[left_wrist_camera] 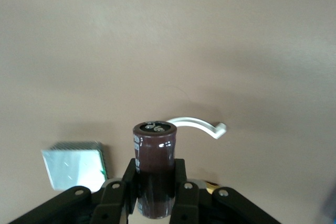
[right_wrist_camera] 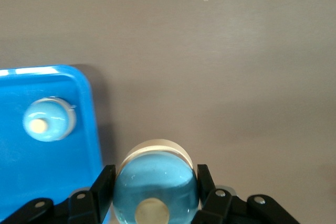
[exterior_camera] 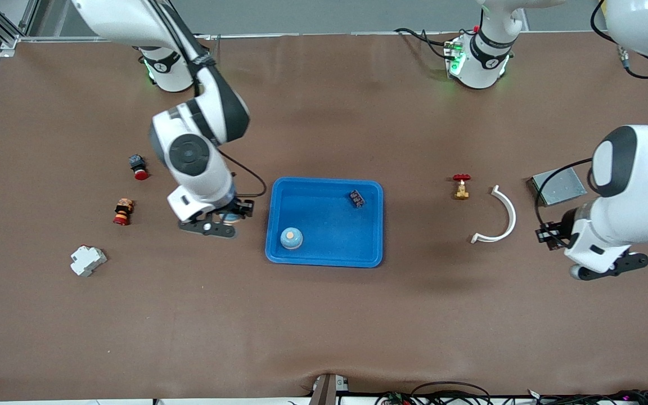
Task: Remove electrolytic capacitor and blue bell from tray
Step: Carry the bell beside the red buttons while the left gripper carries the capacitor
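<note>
My left gripper [left_wrist_camera: 155, 176] is shut on a dark brown capacitor [left_wrist_camera: 154, 153], held upright. In the front view that gripper [exterior_camera: 550, 233] hangs over the table at the left arm's end, beside a white curved clip [exterior_camera: 498, 216]. My right gripper [right_wrist_camera: 156, 183] is shut on a light blue bell [right_wrist_camera: 156, 190] with a cream button. It [exterior_camera: 232, 214] hovers just outside the blue tray [exterior_camera: 325, 181], at the tray's edge toward the right arm's end. In the tray lie a second blue bell [exterior_camera: 291, 238] and a small dark part [exterior_camera: 356, 198].
A red-handled brass valve [exterior_camera: 461, 186] and a grey metal plate [exterior_camera: 558, 186] lie toward the left arm's end. Toward the right arm's end are a red push button [exterior_camera: 139, 167], an orange and red part [exterior_camera: 123, 212] and a white breaker [exterior_camera: 88, 260].
</note>
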